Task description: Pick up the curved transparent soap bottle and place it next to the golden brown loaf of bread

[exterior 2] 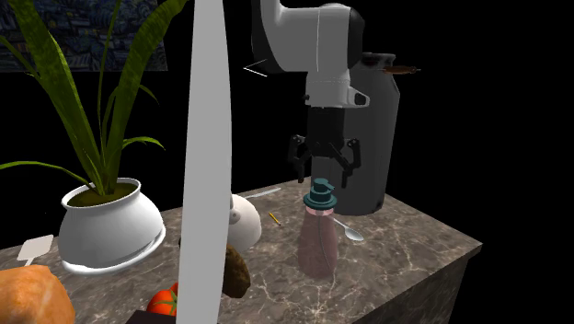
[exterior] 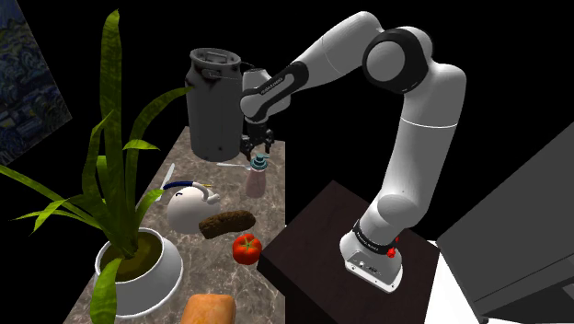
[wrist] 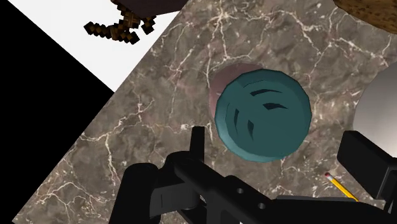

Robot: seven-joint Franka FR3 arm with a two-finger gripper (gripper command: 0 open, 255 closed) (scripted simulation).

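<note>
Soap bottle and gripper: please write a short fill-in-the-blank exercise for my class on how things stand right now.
1. The gripper hangs directly ____ the soap bottle.
2. It is ____, gripping nothing.
3. The bottle stands ____ on the counter.
4. The golden loaf lies beside the white ____ that holds the plant.
Missing words: above; open; upright; pot.

The glossy white, round-shelled arm (exterior: pixel 416 138) is showing dark grey bands at its joints. Just behind the fingers, the dark wrist section (exterior: pixel 273 89) is carrying small white lettering. Farthest from the fingers, the flared white base (exterior: pixel 373 262) is wearing a black collar with white lettering and a small red mark (exterior: pixel 394 250). The all-black two-finger gripper (exterior 2: pixel 325 171) is presenting angular, blocky fingers (wrist: pixel 198 145). Directly behind the fingers, the black hand body is showing small round recesses (wrist: pixel 239 189).
</note>
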